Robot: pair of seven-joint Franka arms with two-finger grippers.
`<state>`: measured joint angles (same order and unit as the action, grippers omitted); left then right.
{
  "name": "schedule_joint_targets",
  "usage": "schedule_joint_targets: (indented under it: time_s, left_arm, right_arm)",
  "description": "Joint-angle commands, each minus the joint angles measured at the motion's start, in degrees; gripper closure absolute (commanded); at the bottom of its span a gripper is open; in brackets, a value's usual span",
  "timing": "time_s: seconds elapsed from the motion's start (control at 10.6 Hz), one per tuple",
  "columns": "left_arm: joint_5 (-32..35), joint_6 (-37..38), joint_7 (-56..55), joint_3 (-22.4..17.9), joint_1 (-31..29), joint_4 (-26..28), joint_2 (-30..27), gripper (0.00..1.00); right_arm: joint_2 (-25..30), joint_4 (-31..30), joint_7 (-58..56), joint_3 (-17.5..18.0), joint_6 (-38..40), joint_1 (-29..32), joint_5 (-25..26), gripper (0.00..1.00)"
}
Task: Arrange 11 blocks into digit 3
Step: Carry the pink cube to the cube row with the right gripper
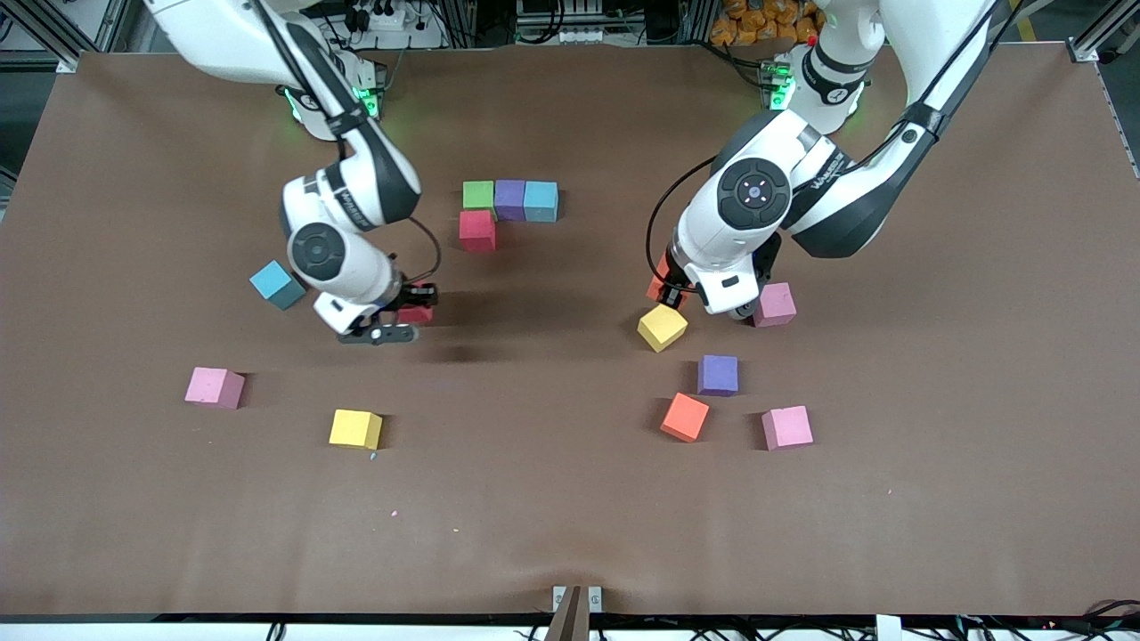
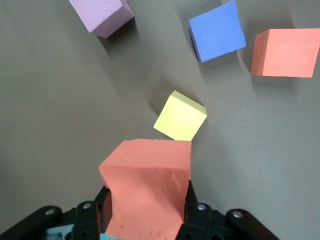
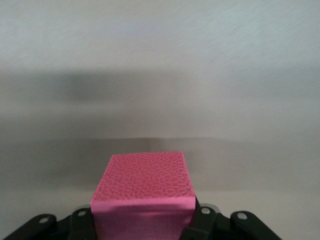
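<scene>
Fingers of the left gripper [image 2: 145, 220] are closed on an orange block [image 2: 147, 187]; the foam looks squeezed between them. This gripper hangs high over the bench [image 1: 570, 499], approx. mid-depth, toward the left arm's end, above a yellow block [image 1: 663, 327]. The held block does not touch the yellow one.

Fingers of the right gripper [image 3: 145, 220] are closed on a red block [image 3: 142, 192], which looks pink-red in the right wrist view. It is low over the bench toward the right arm's end, beside a light blue block [image 1: 276, 285] that lies tilted.

Digit 3 so far: only 4 blocks, in the middle of the bench, toward the edge where the robot bases stand. One row of green [image 1: 478, 194], purple [image 1: 509, 198] and light blue [image 1: 541, 201], touching side by side; a 2nd red block [image 1: 477, 231] sits just under the green one, nearer to the front camera.

Loose blocks:
- pink [image 1: 775, 304], beside the left gripper.
- purple [image 1: 718, 375], orange [image 1: 685, 417] and pink [image 1: 787, 427], a small group nearer to the camera than the yellow one, apart from each other.
- pink [image 1: 214, 387] and yellow [image 1: 355, 428], toward the right arm's end, nearer to the camera than the right gripper, well apart.
</scene>
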<state>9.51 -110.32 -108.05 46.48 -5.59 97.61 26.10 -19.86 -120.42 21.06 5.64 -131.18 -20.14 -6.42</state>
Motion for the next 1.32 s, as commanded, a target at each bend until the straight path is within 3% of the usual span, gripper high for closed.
schedule_joint_targets:
  time_s: [0.0, 0.57, 1.23]
  left_arm:
    - [-1.3, 2.3, 1.0, 0.2, -1.1, -0.3, -0.5, 1.0]
    - [-1.3, 2.3, 1.3, 0.2, -1.1, -0.5, -0.5, 1.0]
    - [-1.2, 2.4, 1.4, 0.2, -1.1, -0.6, -0.6, 1.0]
  right_arm:
    - [-2.0, 2.5, 5.2, 0.0, 0.2, -4.1, -1.4, 0.83]
    - [-4.7, 2.6, 9.2, 0.0, -1.0, -10.0, -1.6, 0.83]
    - [-5.5, -1.8, 9.9, 0.0, -6.4, -11.0, -1.6, 0.83]
